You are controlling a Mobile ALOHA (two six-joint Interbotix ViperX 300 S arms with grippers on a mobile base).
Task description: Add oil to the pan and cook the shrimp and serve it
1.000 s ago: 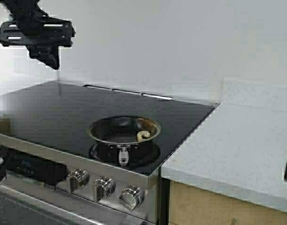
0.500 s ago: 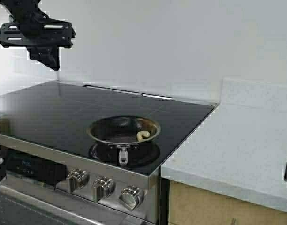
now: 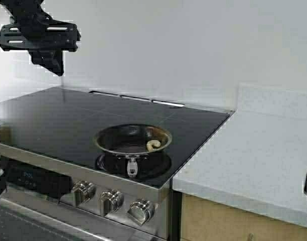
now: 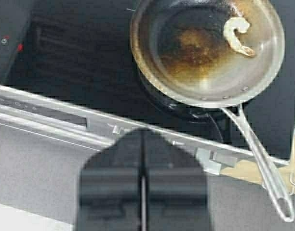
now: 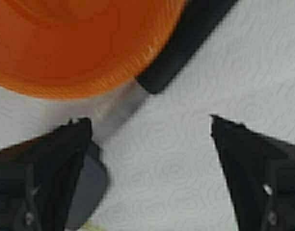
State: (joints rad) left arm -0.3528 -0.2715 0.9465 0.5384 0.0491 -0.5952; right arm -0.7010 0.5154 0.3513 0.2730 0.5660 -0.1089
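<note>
The steel pan (image 3: 104, 136) sits on the front right burner of the black cooktop, its handle (image 3: 131, 165) pointing at the knobs. The pale curled shrimp (image 3: 153, 145) lies inside, against the right wall. In the left wrist view the pan (image 4: 263, 72) shows browned residue, and the shrimp (image 4: 238, 36) rests near its rim. My left arm (image 3: 38, 35) hangs high at the back left, and its gripper (image 4: 143, 132) is shut and holds nothing. My right gripper (image 5: 147, 120) is open, low over a white surface. The oil is out of view.
In the right wrist view an orange bowl (image 5: 80, 43) lies just beyond the fingers. Beside it is a utensil with a black handle (image 5: 186, 43) and a metal blade (image 5: 87, 192) by one finger. A white counter (image 3: 254, 160) adjoins the stove on the right. Four knobs (image 3: 111, 201) line the stove front.
</note>
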